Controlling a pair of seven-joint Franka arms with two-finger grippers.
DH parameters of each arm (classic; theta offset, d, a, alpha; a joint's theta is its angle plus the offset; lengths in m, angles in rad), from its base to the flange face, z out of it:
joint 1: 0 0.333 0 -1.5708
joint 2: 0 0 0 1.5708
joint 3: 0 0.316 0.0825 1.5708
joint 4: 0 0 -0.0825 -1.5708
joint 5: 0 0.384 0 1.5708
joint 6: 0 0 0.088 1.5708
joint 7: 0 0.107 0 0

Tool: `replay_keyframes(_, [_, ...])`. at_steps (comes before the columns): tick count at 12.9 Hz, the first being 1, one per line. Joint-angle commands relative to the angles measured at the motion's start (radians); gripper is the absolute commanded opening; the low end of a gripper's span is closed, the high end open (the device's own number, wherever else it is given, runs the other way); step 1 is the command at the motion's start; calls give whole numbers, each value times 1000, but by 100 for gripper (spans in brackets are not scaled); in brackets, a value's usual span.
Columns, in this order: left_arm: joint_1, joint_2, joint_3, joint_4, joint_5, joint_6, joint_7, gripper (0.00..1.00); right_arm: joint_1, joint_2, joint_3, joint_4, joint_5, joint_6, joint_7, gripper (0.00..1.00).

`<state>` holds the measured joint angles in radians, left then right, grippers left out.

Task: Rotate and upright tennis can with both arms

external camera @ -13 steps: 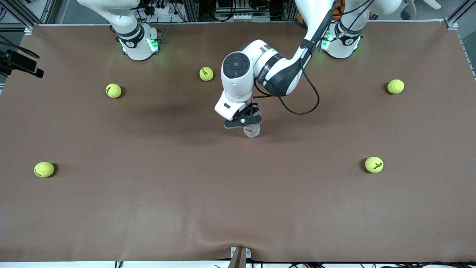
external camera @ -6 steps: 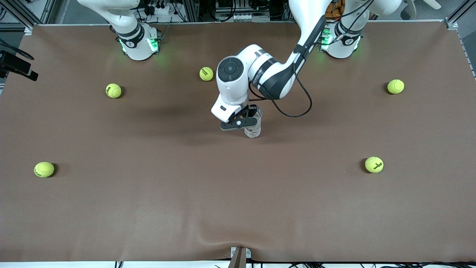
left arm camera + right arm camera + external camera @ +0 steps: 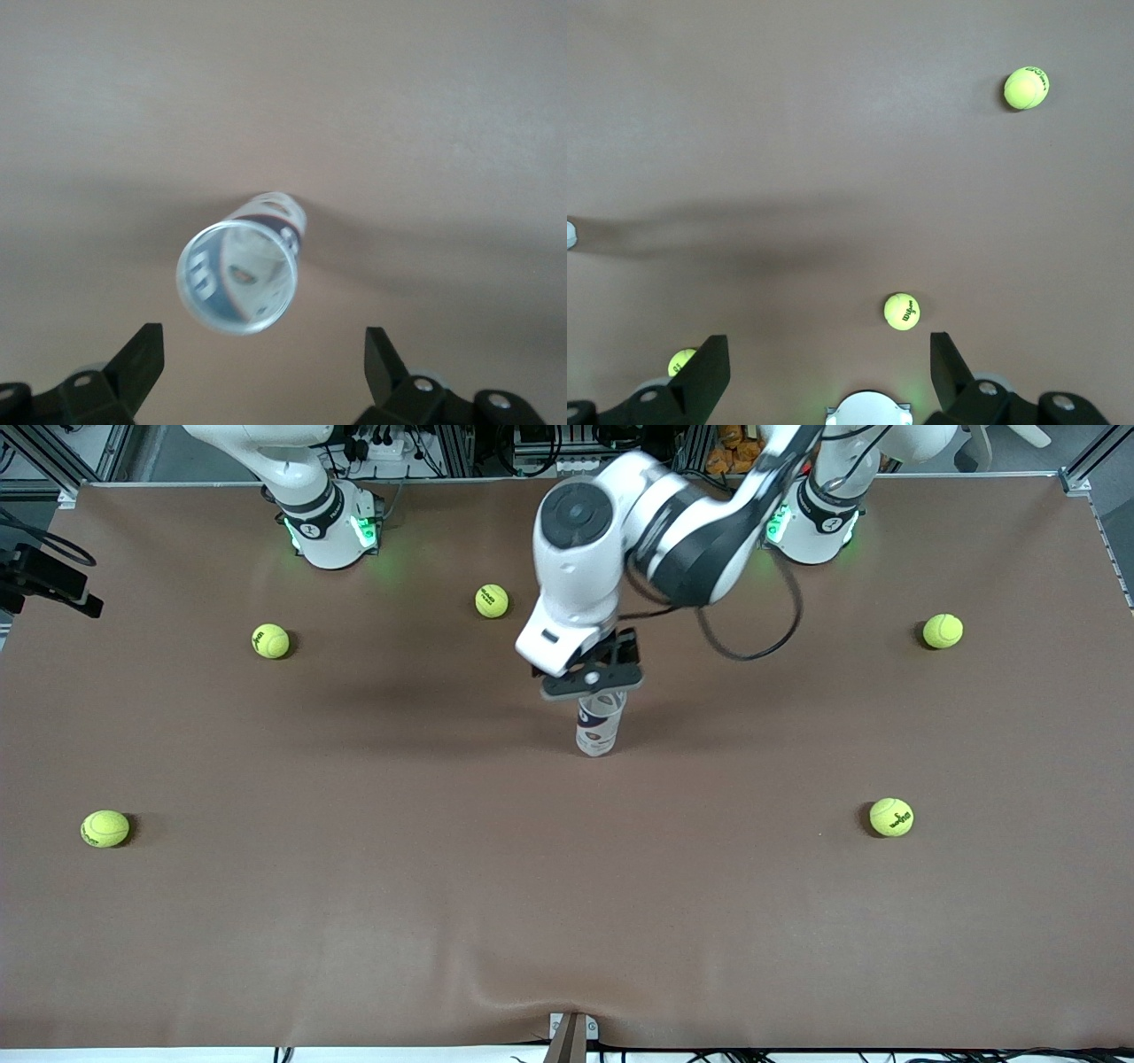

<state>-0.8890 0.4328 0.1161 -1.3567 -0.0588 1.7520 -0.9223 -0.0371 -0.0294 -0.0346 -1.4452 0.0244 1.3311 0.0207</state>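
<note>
Left gripper (image 3: 592, 683) now above upright tennis can (image 3: 599, 728)

A wide table (image 3: 354, 921) covered in brown cloth is carrying everything here, and the tennis can (image 3: 599, 728) is standing upright on it near the middle. Five yellow-green tennis balls are lying scattered around: two (image 3: 270, 640) (image 3: 104, 828) toward the right arm's end, two (image 3: 942, 631) (image 3: 890, 817) toward the left arm's end, and one (image 3: 492, 600) sitting farther from the front camera than the can.
</note>
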Motion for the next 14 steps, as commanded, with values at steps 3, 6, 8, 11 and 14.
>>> replay_keyframes(3, [142, -179, -3, -19, 22, -155, 132, 100, 34, -4, -1, 8, -86, -7, -13, 100])
replay_keyframes(6, [250, -268, -3, -21, 22, -228, 198, 100, 42, -3, 1, 8, -77, -1, -4, 100])
replay_keyframes(8, [336, -311, -4, -21, 22, -304, 271, 100, 42, -3, 1, 8, -77, -1, -2, 100])
replay_keyframes(11, [433, -370, -6, -35, 25, -368, 352, 100, 42, -3, 1, 8, -77, -3, 1, 100])
replay_keyframes(14, [511, -459, -10, -134, 82, -346, 472, 100, 42, -3, 2, 8, -75, -3, 1, 100])
